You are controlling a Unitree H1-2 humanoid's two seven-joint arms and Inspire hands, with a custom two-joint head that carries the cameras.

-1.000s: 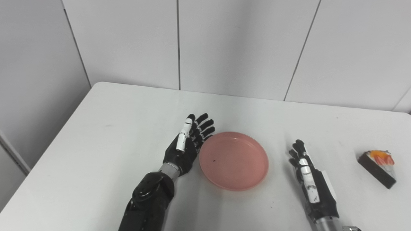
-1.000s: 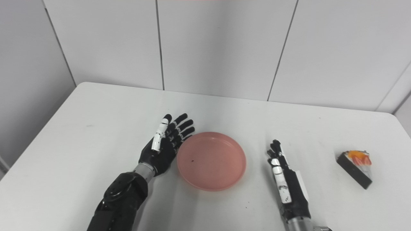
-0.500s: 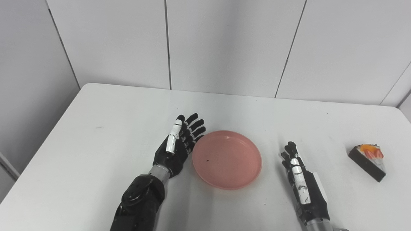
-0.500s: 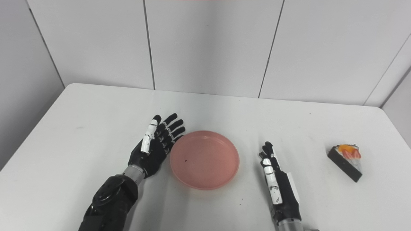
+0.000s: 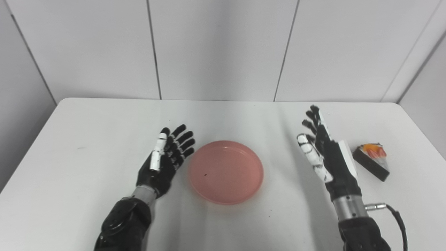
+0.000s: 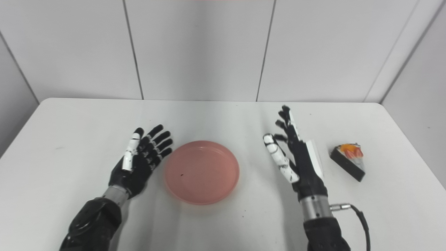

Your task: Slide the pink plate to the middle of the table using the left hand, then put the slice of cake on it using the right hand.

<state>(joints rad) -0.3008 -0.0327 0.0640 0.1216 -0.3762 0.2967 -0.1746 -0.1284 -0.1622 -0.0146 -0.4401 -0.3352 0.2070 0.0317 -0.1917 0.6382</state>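
- Round pink plastic plate (image 5: 226,171) sat mid-surface, so the slide looked done.
- Left robot hand (image 5: 167,156) was at its 9 o'clock, fingers spread, empty.
- Right robot hand (image 5: 324,150) was splayed, empty; dark fruit-topped cake slice (image 5: 371,161) waited at 3 o'clock.

left robot hand (image 5: 163,160): black, white thumb | right robot hand (image 5: 327,157): black-white, wrist cable

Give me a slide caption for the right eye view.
Open left hand beside round pink plate; open right hand raised between plate and dark fruit-topped cake slice.
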